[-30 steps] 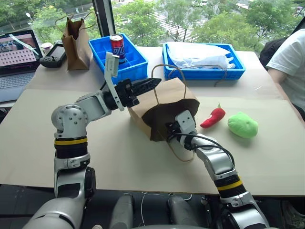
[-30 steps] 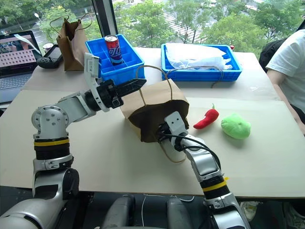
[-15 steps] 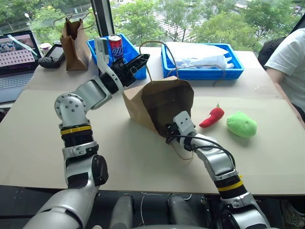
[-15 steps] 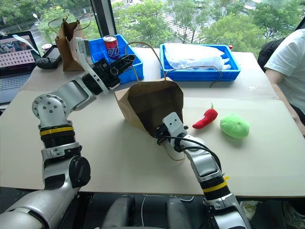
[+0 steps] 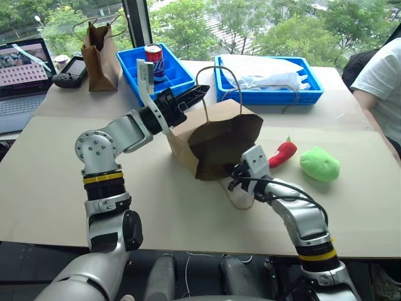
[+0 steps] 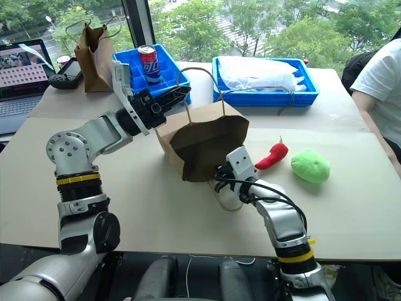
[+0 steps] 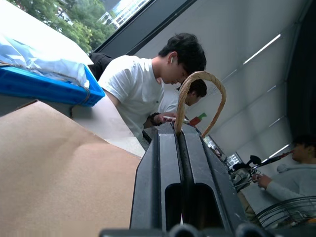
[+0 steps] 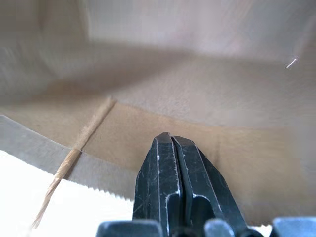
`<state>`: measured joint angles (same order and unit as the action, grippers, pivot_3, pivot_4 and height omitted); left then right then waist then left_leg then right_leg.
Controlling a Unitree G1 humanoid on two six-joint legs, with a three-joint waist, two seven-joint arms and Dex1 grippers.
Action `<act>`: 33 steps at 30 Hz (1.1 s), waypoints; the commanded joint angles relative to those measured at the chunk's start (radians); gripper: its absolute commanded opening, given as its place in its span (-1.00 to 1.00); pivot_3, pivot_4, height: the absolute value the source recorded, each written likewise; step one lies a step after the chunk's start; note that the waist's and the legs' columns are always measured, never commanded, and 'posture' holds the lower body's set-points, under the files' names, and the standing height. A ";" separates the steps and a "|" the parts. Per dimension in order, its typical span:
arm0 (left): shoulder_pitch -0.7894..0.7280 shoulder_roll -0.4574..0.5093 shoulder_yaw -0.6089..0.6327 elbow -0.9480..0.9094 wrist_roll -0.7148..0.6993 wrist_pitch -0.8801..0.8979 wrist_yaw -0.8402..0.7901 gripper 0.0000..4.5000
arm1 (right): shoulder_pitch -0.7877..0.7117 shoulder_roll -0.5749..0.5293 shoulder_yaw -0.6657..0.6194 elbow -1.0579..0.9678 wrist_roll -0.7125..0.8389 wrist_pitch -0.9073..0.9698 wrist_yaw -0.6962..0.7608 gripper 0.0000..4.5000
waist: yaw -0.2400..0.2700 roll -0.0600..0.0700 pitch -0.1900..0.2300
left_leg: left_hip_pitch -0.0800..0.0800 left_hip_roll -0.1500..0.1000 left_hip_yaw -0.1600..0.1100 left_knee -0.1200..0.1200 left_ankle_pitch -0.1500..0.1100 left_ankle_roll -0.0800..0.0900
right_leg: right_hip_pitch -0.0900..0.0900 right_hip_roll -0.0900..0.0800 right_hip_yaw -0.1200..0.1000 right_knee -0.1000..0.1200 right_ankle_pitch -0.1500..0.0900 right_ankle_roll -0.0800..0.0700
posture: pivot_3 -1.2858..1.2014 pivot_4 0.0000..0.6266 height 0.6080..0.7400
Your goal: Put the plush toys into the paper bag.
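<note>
1. The left gripper is raised above the table, its fingers pressed together on one twine handle of the paper bag. The left wrist view shows it best: the loop comes out from between the closed fingertips.
2. The right gripper is at the bag's mouth, low, near the table. In the right wrist view its fingers are pressed together on the paper rim, with the inside of the bag behind them and the second handle lying over the edge.
3. From the head views, the bag leans on its side in the middle of the table, the mouth turned toward the robot and a little to its right.
4. The chili lies just beside the bag, on its right. The green blob is near the chili, further right. Both are on the table, outside the bag.
5. Behind are two blue trays, one with a soda can, a darker bag and a laptop.
6. A person in a white shirt sits at the right edge; the left wrist view shows more people behind.
</note>
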<state>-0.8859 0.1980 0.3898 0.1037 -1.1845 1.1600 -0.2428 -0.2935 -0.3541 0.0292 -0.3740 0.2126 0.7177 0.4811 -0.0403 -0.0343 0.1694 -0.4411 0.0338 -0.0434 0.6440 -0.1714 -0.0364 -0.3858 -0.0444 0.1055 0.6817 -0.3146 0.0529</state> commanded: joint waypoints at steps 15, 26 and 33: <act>-0.016 0.022 -0.033 -0.025 -0.030 0.001 -0.062 -1.00 | -0.168 -0.159 -0.358 0.253 0.118 0.185 -0.153 0.99 | -0.004 0.000 0.000 | 0.000 0.000 0.001 -0.001 0.000 0.000 | 0.000 0.000 0.001 -0.001 0.000 0.000 | 0.03 -0.52 0.51; -0.014 0.053 -0.027 -0.038 -0.040 -0.009 -0.053 -1.00 | -0.190 -0.054 -0.253 0.581 -0.004 -0.093 -0.217 0.53 | 0.004 0.001 0.001 | -0.001 -0.001 0.001 -0.001 0.000 0.000 | 0.000 -0.001 0.001 -0.001 0.000 0.000 | 0.03 -0.52 0.51; -0.010 0.049 -0.034 -0.042 -0.044 -0.011 -0.051 -1.00 | -0.196 -0.107 -0.294 0.388 0.031 -0.069 -0.210 -0.52 | 0.002 0.001 0.001 | -0.001 -0.001 0.001 -0.001 0.001 0.000 | -0.001 0.000 0.001 -0.001 0.000 0.000 | 0.03 -0.52 0.51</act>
<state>-0.8851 0.2449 0.3569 0.0943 -1.2071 1.1603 -0.2874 -0.4703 -0.4256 -0.2209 0.1157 0.2218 0.6404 0.2683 -0.0388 -0.0329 0.1703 -0.4418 0.0332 -0.0421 0.6426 -0.1708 -0.0368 -0.3865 -0.0449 0.1067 0.6804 -0.3143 0.0524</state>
